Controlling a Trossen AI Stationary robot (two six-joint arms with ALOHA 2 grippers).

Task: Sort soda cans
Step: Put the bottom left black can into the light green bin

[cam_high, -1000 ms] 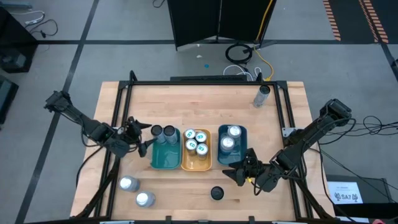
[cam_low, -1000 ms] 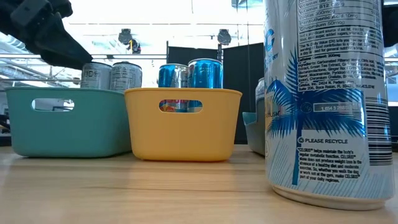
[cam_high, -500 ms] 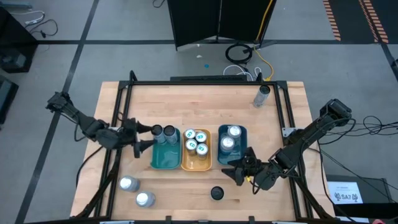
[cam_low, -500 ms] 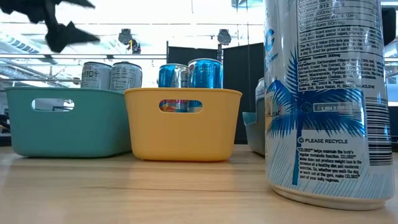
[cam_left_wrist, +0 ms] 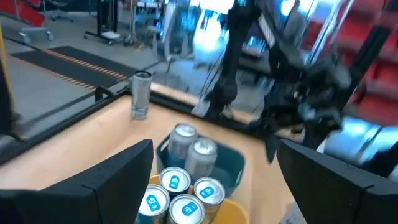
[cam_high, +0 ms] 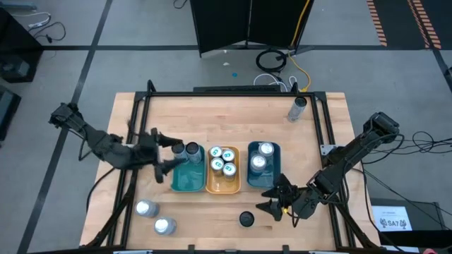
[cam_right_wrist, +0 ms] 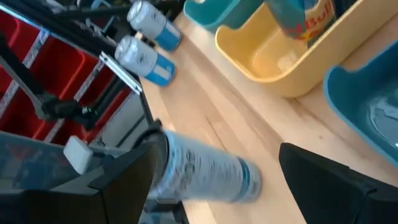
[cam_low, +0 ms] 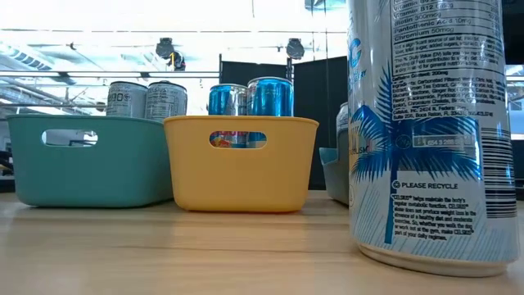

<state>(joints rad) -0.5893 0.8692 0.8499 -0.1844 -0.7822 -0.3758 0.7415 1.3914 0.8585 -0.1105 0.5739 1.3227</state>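
Three trays stand side by side: teal [cam_high: 185,176], orange [cam_high: 222,182] and blue [cam_high: 263,175]. The teal one holds two dark-topped cans [cam_high: 185,149], the orange one four blue-green-topped cans [cam_high: 222,159], and the blue one two silver cans [cam_high: 261,156]. A dark-topped white-and-blue can [cam_high: 246,219] stands upright near the near edge and fills the low view [cam_low: 426,131]. My left gripper [cam_high: 168,154] [cam_left_wrist: 216,152] hangs open above the teal tray's left side. My right gripper [cam_high: 268,206] [cam_right_wrist: 217,152] is open just right of the dark-topped can [cam_right_wrist: 205,171], apart from it.
Two silver cans [cam_high: 145,209] [cam_high: 164,226] stand at the near left corner. One more can [cam_high: 298,108] stands at the far right by the table's frame. Bare wood lies between the trays and the far edge.
My left gripper has risen from beside the cans in the teal tray, leaving the low view, and drifted slightly toward the table's right. My right gripper has moved toward the near edge, closer to the dark-topped can. No can has moved.
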